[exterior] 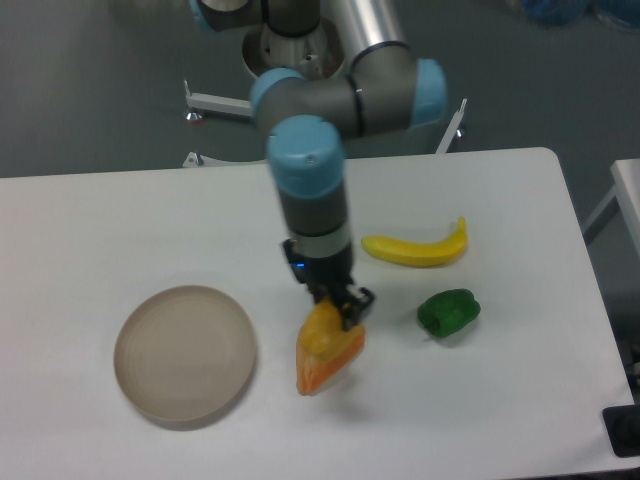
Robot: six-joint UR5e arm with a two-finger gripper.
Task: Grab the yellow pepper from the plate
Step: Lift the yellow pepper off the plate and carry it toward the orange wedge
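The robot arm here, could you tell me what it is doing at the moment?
The gripper is down on the yellow pepper, which sits right beside or above an orange wedge, away from the plate. The plate has nothing on it. A banana and a green pepper lie untouched further to the side.

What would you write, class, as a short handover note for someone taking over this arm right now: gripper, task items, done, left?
Gripper: shut on the yellow pepper, right of the plate and off it.
Plate: bare, nothing on it.
Pepper overlaps the orange wedge in this view; whether they touch, or how high the pepper is, cannot be told.
Done: pepper grasped and off the plate.
Left: confirm it is lifted clear of the wedge.
Nearby: banana, green pepper.
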